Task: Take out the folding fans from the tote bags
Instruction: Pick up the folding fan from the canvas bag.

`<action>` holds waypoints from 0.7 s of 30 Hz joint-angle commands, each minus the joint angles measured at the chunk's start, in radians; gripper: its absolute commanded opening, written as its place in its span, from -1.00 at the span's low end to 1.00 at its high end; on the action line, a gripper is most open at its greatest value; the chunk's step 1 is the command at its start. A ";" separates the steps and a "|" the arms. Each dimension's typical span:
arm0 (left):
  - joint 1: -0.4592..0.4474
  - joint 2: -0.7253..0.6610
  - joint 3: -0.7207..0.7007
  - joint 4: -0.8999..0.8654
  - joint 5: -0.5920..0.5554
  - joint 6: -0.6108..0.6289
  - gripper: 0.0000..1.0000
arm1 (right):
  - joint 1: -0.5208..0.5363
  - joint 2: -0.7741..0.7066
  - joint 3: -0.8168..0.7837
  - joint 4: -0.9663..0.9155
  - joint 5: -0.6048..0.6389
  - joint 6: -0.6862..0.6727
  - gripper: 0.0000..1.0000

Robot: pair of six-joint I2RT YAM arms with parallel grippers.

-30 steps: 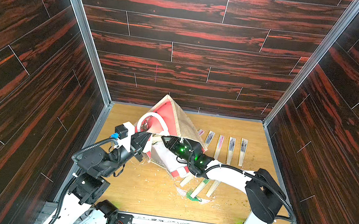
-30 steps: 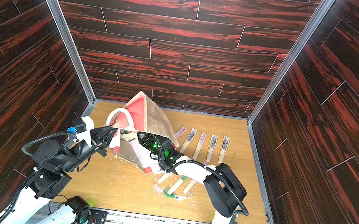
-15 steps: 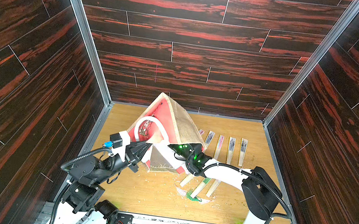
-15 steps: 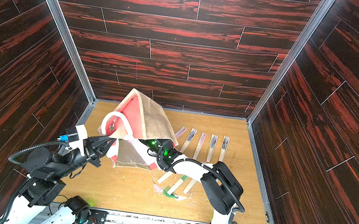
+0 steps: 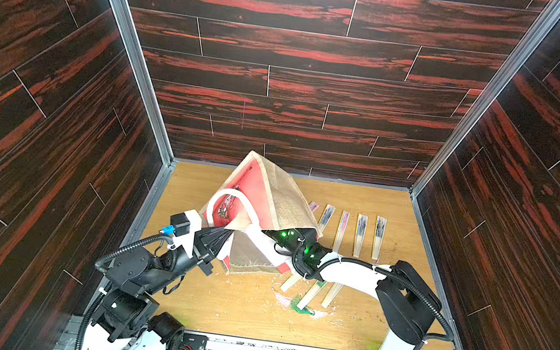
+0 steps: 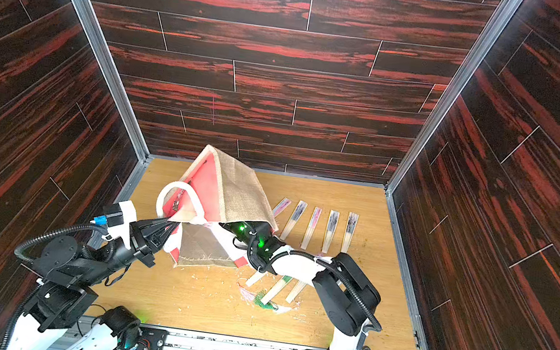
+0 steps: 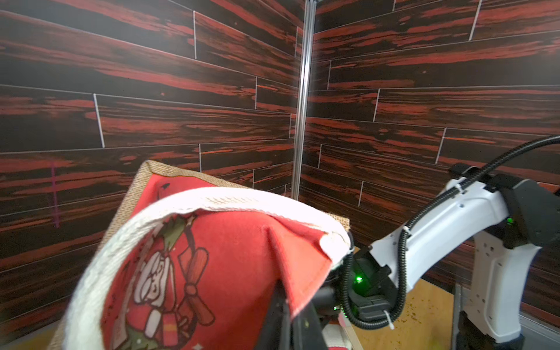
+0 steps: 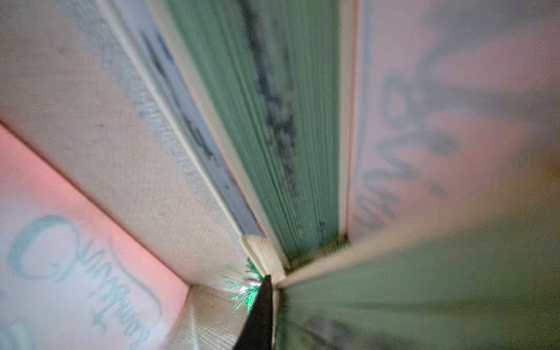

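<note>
The tote bag [image 5: 282, 198] [image 6: 242, 193], tan burlap with red side panels, is tipped with its mouth toward the front. My left gripper [image 5: 224, 229] [image 6: 171, 222] [image 7: 291, 315] is shut on its red rim [image 7: 303, 272], beside the white rope handle [image 5: 231, 195]. My right arm reaches into the mouth, so both top views hide that gripper. In the right wrist view, my right gripper [image 8: 272, 281] shows one black finger [image 8: 260, 309] pressed against the pale rib of a green folding fan [image 8: 424, 288]. Grey [image 8: 194, 136] and green [image 8: 272, 121] fans lie beyond it inside the bag.
Several fans [image 5: 359, 232] [image 6: 330, 227] lie in a row on the wooden floor at the back right. Three more [image 5: 310, 292] [image 6: 274, 286] lie under my right forearm, with green and pink tassels [image 5: 301, 305]. Dark wood walls close in on three sides.
The bag has been tipped further, its bottom raised and its mouth lowered over my right wrist. My right gripper has barely moved and its jaws are closing. My left grip is unchanged.
</note>
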 commanded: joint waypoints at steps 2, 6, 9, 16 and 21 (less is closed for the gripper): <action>-0.004 -0.021 0.048 0.126 -0.085 0.017 -1.00 | -0.061 -0.062 -0.020 -0.029 0.068 0.019 -0.72; -0.003 0.020 0.071 0.078 -0.234 0.038 -1.00 | -0.051 -0.083 -0.024 -0.075 0.071 -0.023 -0.78; -0.004 0.065 0.102 0.041 -0.342 0.056 -1.00 | -0.034 -0.107 -0.023 -0.124 0.090 -0.077 -0.79; -0.004 0.172 0.175 -0.006 -0.544 0.092 -1.00 | 0.015 -0.138 0.011 -0.227 0.103 -0.223 -0.79; -0.004 0.242 0.228 -0.037 -0.615 0.096 -1.00 | 0.037 -0.168 0.017 -0.259 0.072 -0.318 -0.80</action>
